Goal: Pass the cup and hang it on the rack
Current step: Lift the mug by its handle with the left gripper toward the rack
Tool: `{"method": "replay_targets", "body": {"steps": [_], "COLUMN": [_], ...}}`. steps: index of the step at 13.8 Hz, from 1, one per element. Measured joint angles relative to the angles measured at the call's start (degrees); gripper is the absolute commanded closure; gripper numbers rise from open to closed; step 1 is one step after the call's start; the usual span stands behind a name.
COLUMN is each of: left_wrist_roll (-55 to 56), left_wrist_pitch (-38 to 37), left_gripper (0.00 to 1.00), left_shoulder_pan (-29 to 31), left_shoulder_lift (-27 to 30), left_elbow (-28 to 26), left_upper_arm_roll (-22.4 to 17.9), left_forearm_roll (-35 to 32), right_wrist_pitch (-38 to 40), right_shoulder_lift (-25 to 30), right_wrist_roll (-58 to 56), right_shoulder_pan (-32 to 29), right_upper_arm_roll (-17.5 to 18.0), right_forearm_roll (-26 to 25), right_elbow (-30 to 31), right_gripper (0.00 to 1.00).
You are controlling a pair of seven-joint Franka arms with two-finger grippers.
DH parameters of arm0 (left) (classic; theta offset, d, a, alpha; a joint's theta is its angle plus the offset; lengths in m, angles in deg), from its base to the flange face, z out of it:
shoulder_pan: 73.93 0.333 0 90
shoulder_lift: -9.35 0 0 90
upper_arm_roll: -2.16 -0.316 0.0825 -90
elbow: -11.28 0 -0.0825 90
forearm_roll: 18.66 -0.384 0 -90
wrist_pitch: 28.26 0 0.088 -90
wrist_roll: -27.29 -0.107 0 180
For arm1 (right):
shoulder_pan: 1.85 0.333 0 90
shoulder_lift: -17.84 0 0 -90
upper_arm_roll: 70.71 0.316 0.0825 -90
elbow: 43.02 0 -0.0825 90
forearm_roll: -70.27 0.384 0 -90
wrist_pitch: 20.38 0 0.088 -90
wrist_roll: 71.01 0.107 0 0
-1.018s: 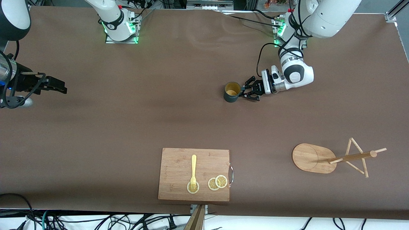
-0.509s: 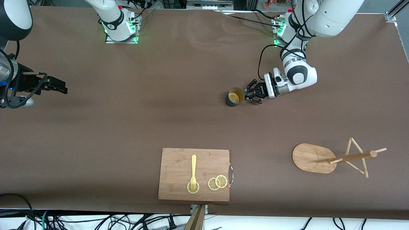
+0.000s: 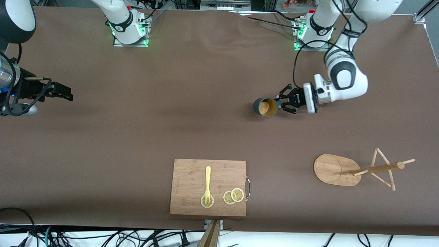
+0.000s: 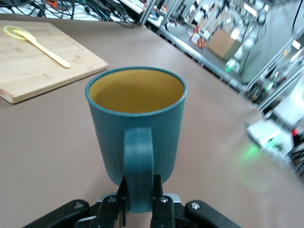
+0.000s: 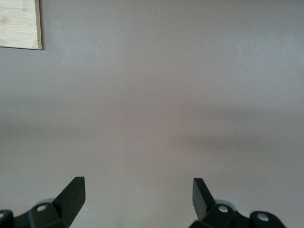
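The cup (image 3: 265, 107) hangs above the brown worktop (image 3: 137, 137), toward the left arm's end, gripped by the left end effector (image 3: 283, 103), whose fingers are clamped together on the loop handle (image 4: 138, 166). The front view shows the cup tipped, its yellow inside turned up toward the camera. Nearest the front camera lies a wooden cutting board (image 3: 208, 187) carrying a yellow fork (image 3: 207, 185) and three lemon slices (image 3: 233, 196); cables trail below the worktop's near edge. Beside the board, toward the left arm's end, stands the rack (image 3: 356, 169), its oval base flat on the worktop and its thin pegs bare. Farther from the camera, the right end effector (image 3: 58, 92) waits over the right arm's end, fingers spread apart. Farthest off, both arm bases glow green. The left wrist view alone shows the handle pinched between the finger pads, and shelving and equipment around the room. The right wrist view adds only bare worktop and one corner of the board (image 5: 19, 23).
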Motion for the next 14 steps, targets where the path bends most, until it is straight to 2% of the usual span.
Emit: {"method": "replay_targets", "body": {"steps": [4, 8, 11, 14], "left_wrist_roll": [18.85, 35.90, 45.62, 51.09], "left_wrist_pitch": [-13.41, -25.12, -30.95, -33.94], "left_gripper": [1.00, 1.00, 1.00, 1.00], "left_shoulder_pan": [1.64, 4.52, 7.23, 10.89], "left_shoulder_lift": [4.38, 5.17, 4.36, 1.30], "left_elbow": [0.58, 6.98, 10.76, 12.13], "left_upper_arm_roll": [-8.08, -15.96, -18.78, -19.27], "left_forearm_roll": [-4.18, -9.84, -10.18, -9.05], "right_wrist_pitch": [-0.01, -0.01, -0.01, -0.02], "right_shoulder_lift": [0.00, 0.00, 0.00, 0.01], "right_wrist_roll": [0.00, 0.00, 0.00, 0.00], "right_shoulder_pan": [0.00, 0.01, 0.01, 0.01], "right_upper_arm_roll": [0.02, 0.04, 0.05, 0.05], "right_forearm_roll": [0.00, 0.00, 0.00, 0.00], "right_elbow": [-0.01, -0.01, -0.01, -0.01], "right_gripper": [0.00, 0.00, 0.00, 0.00]}}
